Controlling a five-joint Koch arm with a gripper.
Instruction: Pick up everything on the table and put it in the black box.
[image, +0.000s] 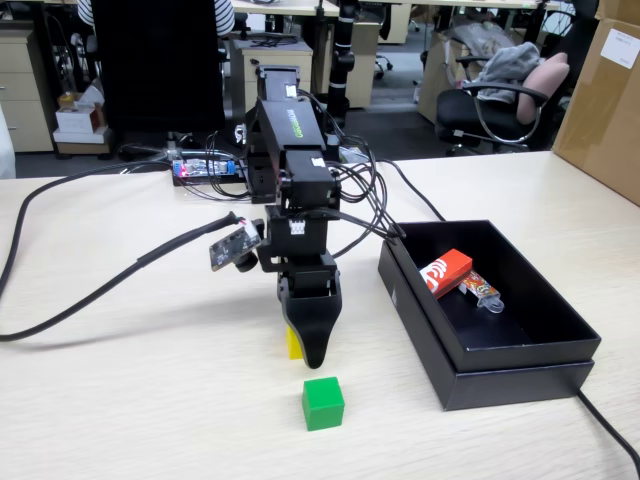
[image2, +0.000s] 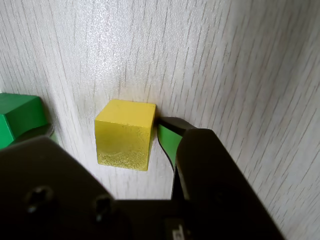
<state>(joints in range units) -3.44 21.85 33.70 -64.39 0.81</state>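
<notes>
My gripper (image: 306, 350) reaches down to the table (image: 140, 390) and is open around the small yellow cube (image: 292, 343). In the wrist view the yellow cube (image2: 125, 131) sits between the jaws of the gripper (image2: 112, 137). The right finger's green pad (image2: 166, 142) is at the cube's right side, and the left jaw stands apart from it. The small green cube (image: 323, 403) lies on the table just in front of the gripper, at the left edge of the wrist view (image2: 17, 117). The red block (image: 445, 272) lies inside the black box (image: 520, 375).
A small patterned stick (image: 481, 291) lies in the box beside the red block. Cables (image: 90, 290) run across the table on the left and behind the arm. A circuit board (image: 205, 168) sits at the table's far edge.
</notes>
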